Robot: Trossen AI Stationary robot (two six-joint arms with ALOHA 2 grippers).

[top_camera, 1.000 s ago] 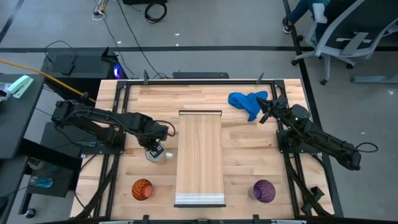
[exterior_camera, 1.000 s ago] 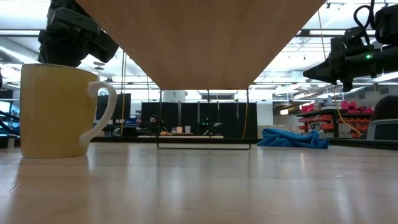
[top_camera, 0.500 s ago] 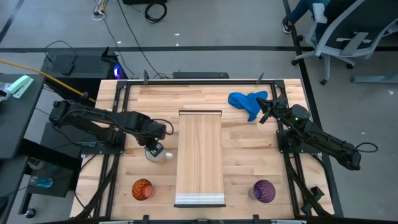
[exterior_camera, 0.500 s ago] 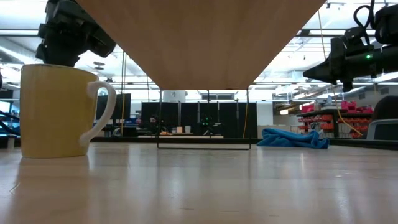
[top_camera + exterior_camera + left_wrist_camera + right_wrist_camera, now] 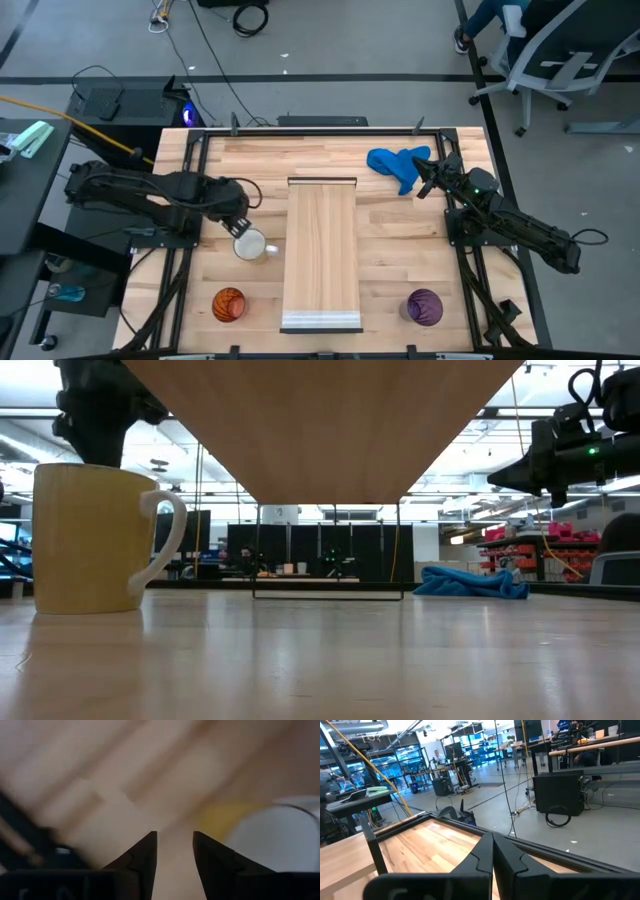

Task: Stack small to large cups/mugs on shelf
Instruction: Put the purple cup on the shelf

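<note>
The white mug stands upright on its base on the tabletop, left of the shelf, a long light plank. Its handle shows in the low view. My left gripper hangs just above and beside the mug's far left side, open, with nothing between its fingers; the mug lies off to one side of them. The orange cup and the purple cup stand near the front edge. My right gripper waits shut at the table's far right.
A blue cloth lies crumpled at the far right, beside my right gripper. Dark frame rails run along the table's sides. Bare wood lies between the shelf and the purple cup.
My left gripper has risen from the white mug's rim and drawn back toward the table's far edge, tipping somewhat. The mug stays upright where it stood.
</note>
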